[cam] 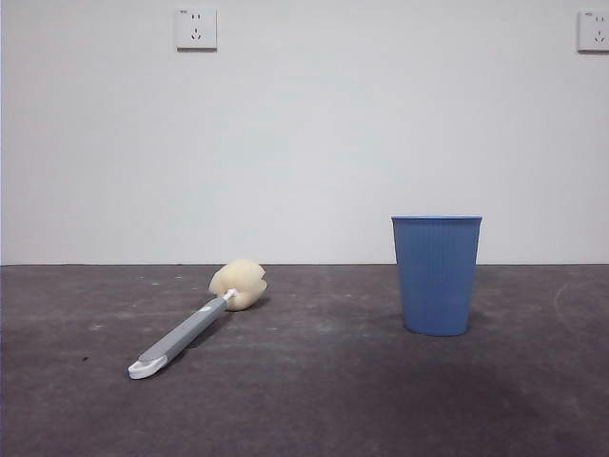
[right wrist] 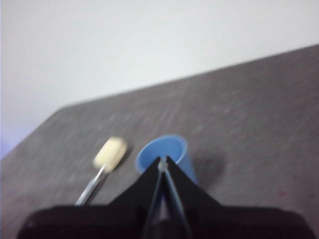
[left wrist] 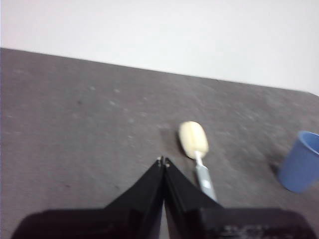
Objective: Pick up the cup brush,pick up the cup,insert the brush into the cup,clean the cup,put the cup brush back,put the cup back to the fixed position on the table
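Note:
The cup brush lies flat on the table, left of centre, its cream sponge head toward the wall and its grey handle with white looped tip toward the camera. To its right the blue ribbed cup stands upright. Neither arm shows in the front view. In the left wrist view my left gripper is shut and empty, high above the table, well short of the cup brush, with the cup off to one side. My right gripper is shut and empty well short of the cup, with the cup brush beside it.
A plain white wall stands behind the table, with one socket high on the left and another socket at the top right corner. A faint light curved mark shows on the table at the far right.

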{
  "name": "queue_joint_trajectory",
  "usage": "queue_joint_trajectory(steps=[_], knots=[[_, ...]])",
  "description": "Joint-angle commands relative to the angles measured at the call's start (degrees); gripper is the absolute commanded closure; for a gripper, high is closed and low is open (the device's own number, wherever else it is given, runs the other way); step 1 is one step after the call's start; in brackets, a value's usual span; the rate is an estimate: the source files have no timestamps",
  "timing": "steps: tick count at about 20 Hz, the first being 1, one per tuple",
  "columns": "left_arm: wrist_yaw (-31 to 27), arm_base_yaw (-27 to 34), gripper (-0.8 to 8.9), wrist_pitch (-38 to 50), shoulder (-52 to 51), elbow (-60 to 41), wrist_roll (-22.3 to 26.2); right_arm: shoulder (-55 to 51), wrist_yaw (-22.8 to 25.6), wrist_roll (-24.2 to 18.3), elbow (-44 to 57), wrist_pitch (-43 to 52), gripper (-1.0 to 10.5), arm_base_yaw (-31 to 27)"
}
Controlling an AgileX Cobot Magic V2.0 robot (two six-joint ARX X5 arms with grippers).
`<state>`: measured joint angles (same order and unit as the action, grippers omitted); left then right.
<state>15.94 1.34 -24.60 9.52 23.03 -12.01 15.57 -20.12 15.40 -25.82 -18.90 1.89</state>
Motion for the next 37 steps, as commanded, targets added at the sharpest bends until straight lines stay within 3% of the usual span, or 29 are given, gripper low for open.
queue_joint_trajectory(steps=[1, 4, 8, 15, 20, 21, 23, 24, 32, 37], knots=[[3.45, 0.13, 8.2, -3.52, 3.52, 3.91, 2.89, 4.28, -4.15, -5.62, -5.27, -6.29, 9.6, 0.13], [8.31, 0.13, 8.2, -8.72, 7.63, 8.33, 6.97, 9.35, -8.7, -11.02, -11.23, -15.43, 9.6, 0.17], [14.36, 0.11, 8.2, -15.3, 12.55, 13.14, 11.5, 15.5, -11.28, -18.12, -17.99, -26.88, 9.6, 0.66], [20.63, -0.39, 8.2, -25.38, 18.36, 19.12, 18.14, 21.73, -11.47, -24.02, -24.11, -39.89, 9.6, 2.64], [20.0, -0.63, 8.02, -26.47, 19.34, 20.2, 18.69, 22.43, -11.41, -24.0, -24.17, -40.09, 9.1, 2.82], [19.52, -0.63, 7.32, -26.51, 19.34, 20.2, 18.38, 22.43, -11.39, -23.89, -24.17, -39.95, 8.1, 2.82], [16.79, -0.63, 3.68, -26.51, 19.34, 20.2, 17.73, 22.43, -11.26, -23.58, -24.17, -39.91, 4.5, 2.82], [16.24, -0.63, 2.68, -26.51, 19.34, 20.2, 17.62, 22.43, -11.23, -22.71, -24.17, -39.89, 3.3, 2.82], [15.19, -1.09, 2.72, -26.25, 24.3, 20.2, 16.09, 22.69, -11.28, -21.79, -24.17, -39.89, 3.2, 2.82], [8.7, -8.02, 2.73, -21.64, 31.91, 20.22, 12.74, 22.69, -11.28, -21.24, -24.17, -39.87, 3.2, 2.82]])
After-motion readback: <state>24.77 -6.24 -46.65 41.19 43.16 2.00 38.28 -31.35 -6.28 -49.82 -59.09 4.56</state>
